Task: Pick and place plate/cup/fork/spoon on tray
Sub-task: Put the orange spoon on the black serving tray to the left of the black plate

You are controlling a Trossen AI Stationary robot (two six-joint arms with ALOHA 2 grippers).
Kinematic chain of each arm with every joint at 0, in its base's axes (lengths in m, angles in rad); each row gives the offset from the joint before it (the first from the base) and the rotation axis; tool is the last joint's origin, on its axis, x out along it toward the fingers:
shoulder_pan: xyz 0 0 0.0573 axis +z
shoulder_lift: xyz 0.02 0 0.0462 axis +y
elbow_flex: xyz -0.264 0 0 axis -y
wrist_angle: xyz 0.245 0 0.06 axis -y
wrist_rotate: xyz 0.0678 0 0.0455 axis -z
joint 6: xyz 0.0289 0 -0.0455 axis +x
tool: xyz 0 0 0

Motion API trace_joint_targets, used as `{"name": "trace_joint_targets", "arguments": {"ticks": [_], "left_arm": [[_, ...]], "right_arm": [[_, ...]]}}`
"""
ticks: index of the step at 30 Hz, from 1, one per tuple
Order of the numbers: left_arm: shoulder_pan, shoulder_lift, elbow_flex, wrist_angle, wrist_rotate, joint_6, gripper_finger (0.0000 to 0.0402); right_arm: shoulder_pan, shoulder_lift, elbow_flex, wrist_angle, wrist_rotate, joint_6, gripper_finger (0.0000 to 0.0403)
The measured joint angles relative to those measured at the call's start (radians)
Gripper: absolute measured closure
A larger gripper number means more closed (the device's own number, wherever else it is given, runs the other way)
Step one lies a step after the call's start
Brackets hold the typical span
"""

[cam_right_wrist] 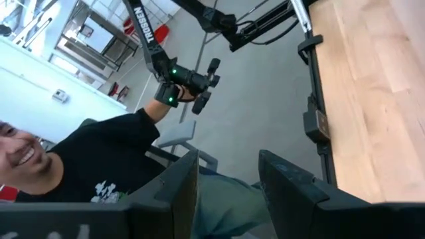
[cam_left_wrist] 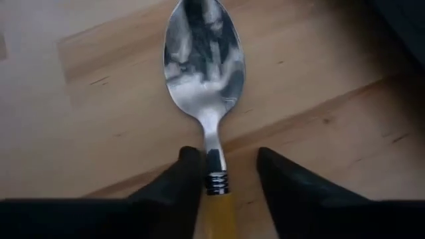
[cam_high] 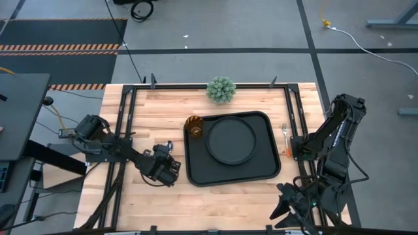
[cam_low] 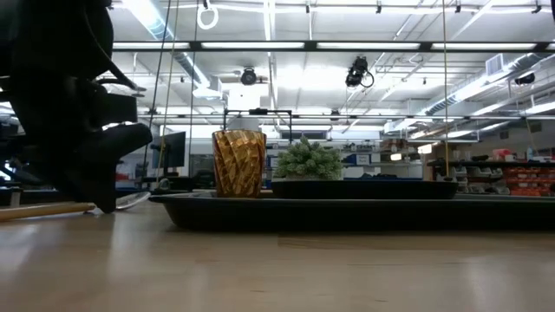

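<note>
The spoon (cam_left_wrist: 204, 56) lies flat on the wooden table left of the black tray (cam_high: 196, 171), silver bowl up, with its yellowish handle (cam_left_wrist: 216, 216) running back between the fingers of my left gripper (cam_left_wrist: 226, 176). That gripper is open and slants down over it. The round black plate (cam_high: 231, 139) rests on the tray. The amber cup (cam_high: 194, 126) stands upright at the tray's far left corner. The fork (cam_high: 285, 139) lies on the table right of the tray. My right gripper (cam_right_wrist: 229, 192) waits open, raised beside the table's right edge. My left gripper comes at the spoon slanting down, its fingers astride the handle's ribbed collar (cam_left_wrist: 216, 180). One finger (cam_left_wrist: 186, 179) stands right against the collar; I cannot tell whether it touches. The other finger (cam_left_wrist: 282, 179) is plainly apart. The spoon rests flat on the table.
A small green plant (cam_high: 221, 89) stands at the table's far edge behind the tray. A person in a black shirt (cam_right_wrist: 99, 159) sits beyond the table's near side. Bare wood lies along the near edge (cam_high: 215, 209).
</note>
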Motion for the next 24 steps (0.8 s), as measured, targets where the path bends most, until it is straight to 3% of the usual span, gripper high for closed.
{"name": "trace_joint_targets", "arguments": {"ticks": [6, 15, 18, 24], "left_arm": [[0.0, 0.002, 0.0, 0.022, -0.018, 0.001, 0.0372], [-0.003, -0.014, 0.015, -0.045, 0.017, -0.002, 0.0369], [-0.016, -0.026, 0.076, -0.152, 0.054, 0.0, 0.037], [-0.053, -0.04, 0.27, -0.266, -0.043, 0.011, 0.0369]], "right_arm": [[0.0, 0.0, 0.0, 0.0, -0.023, 0.032, 0.0239], [0.02, 0.0, 0.0, 0.0, -0.044, 0.057, 0.0239], [0.023, 0.0, 0.0, 0.0, -0.044, 0.055, 0.0239], [0.023, 0.0, 0.0, -0.001, -0.053, 0.066, 0.0239]]}}
